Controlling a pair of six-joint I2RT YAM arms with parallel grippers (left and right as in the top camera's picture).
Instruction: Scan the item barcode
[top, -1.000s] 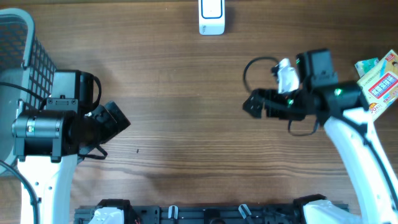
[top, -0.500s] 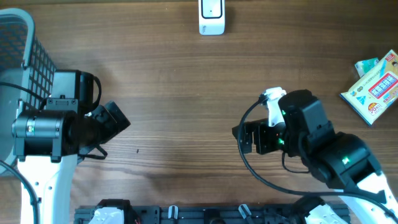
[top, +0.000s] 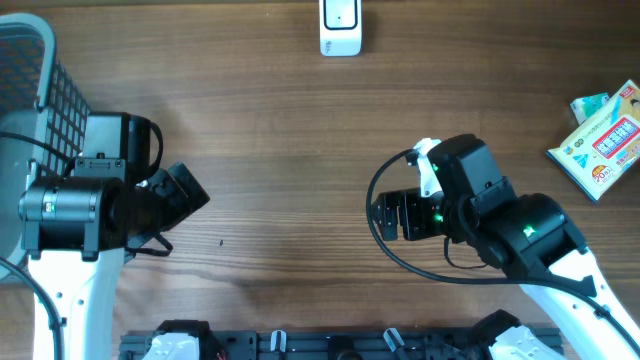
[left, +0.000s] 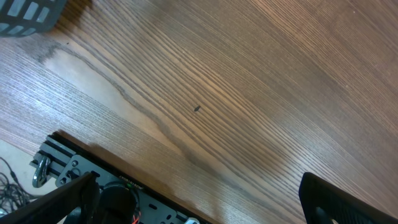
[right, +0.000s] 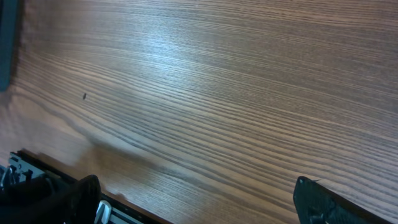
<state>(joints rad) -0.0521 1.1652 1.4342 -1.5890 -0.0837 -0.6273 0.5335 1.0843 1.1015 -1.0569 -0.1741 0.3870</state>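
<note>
Overhead, you see the packet (top: 603, 140) lying flat at the far right edge of the table (top: 300, 120), label up and partly cut off by the frame. A pale green corner shows at its upper left side; you cannot tell whether that is a separate pack. Your right claw (top: 391, 217) is well apart from it: the packet sits off to the right and further from the base, while the claw points the other way, toward the middle of the table. The bulk of the right arm lies between the two. The claw stands wide and holds nothing.

In the right wrist view its two dark fingers (right: 326, 202) sit at the bottom corners with only bare wood grain between them, plus a small dark speck (right: 84, 96) near the left side. The packet does not show in that view.

Your left claw (top: 188, 198) is at the left side of the table, just beside the grey wire basket (top: 40, 75), and much further from the packet. It too is spread wide and empty. The left wrist view shows its fingers (left: 339, 199) far apart over the same speck, with the black rail (left: 81, 180) at the near table edge below.

The white scanner (top: 340, 27) rests at the far edge, near the middle, well apart from both claws and from the packet
</note>
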